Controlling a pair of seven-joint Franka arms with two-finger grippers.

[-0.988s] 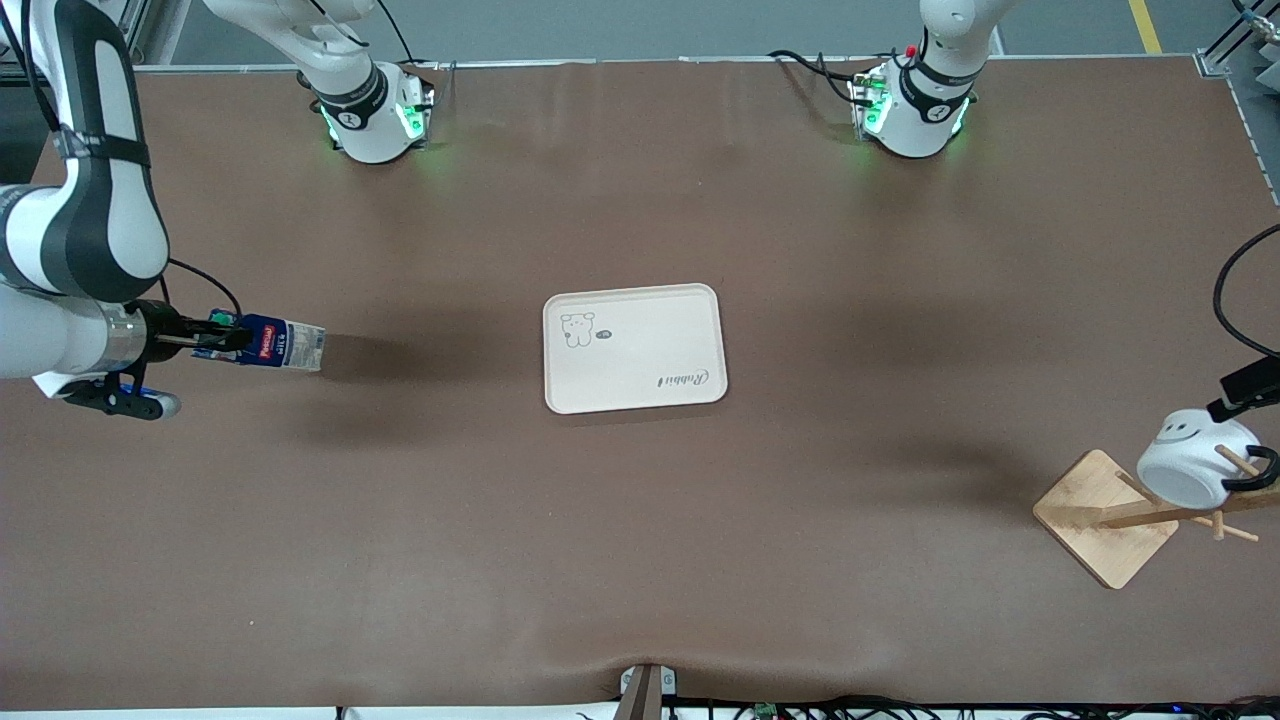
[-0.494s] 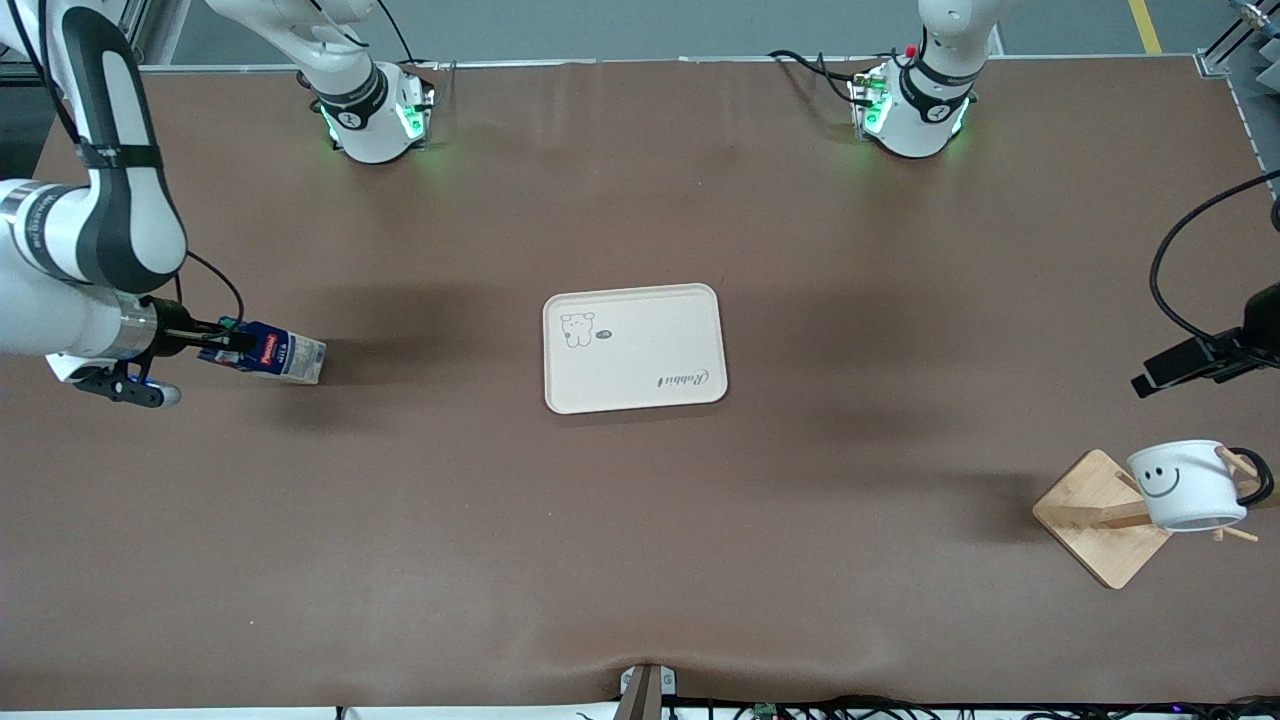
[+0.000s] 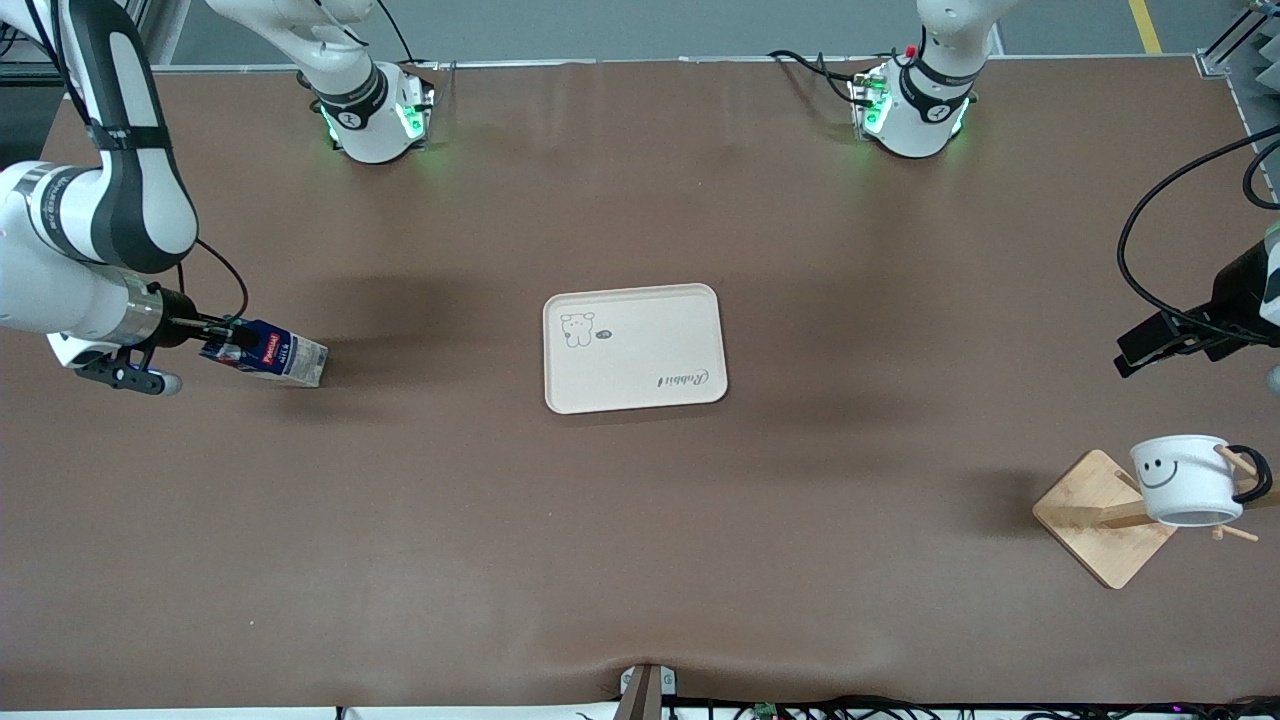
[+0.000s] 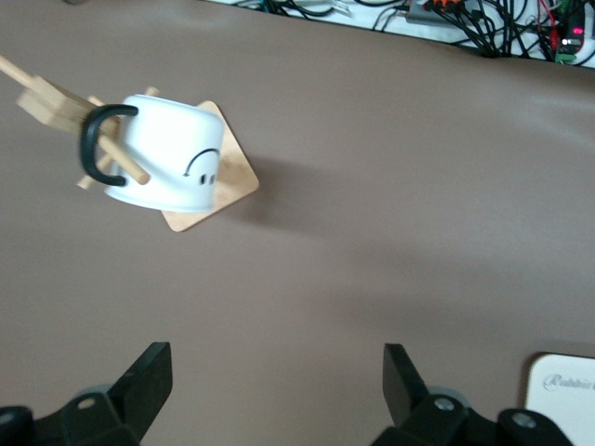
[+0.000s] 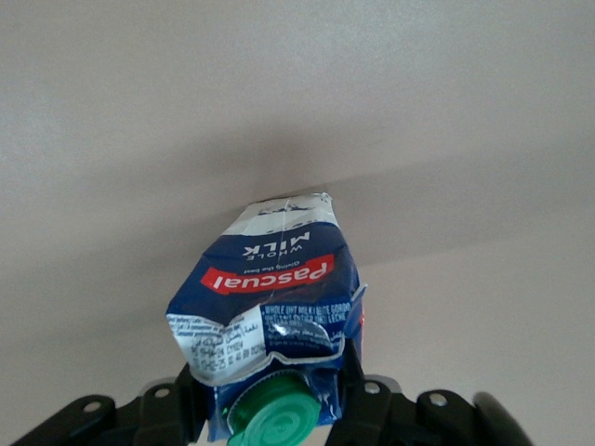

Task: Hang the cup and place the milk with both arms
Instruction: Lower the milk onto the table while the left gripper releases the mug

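The cup (image 3: 1185, 480) hangs by its black handle on a peg of the wooden rack (image 3: 1095, 520) at the left arm's end of the table. It also shows in the left wrist view (image 4: 167, 167). My left gripper (image 3: 1150, 347) is open and empty, up over the bare table beside the rack, apart from the cup; it shows as well in its wrist view (image 4: 276, 390). My right gripper (image 3: 232, 345) is shut on the cap end of the milk (image 3: 275, 358), held tilted with its whitish end low at the table, at the right arm's end. The wrist view shows the milk (image 5: 274, 297) between the fingers (image 5: 358, 400).
A cream tray (image 3: 700, 298) with a bear drawing lies in the middle of the table; its corner shows in the left wrist view (image 4: 567, 390). The two arm bases stand along the table's edge farthest from the front camera. Cables run along the near edge.
My left gripper let go of the cup and drew up and away from the rack; the cup settled hanging on the peg. My right gripper lowered the milk toward the table.
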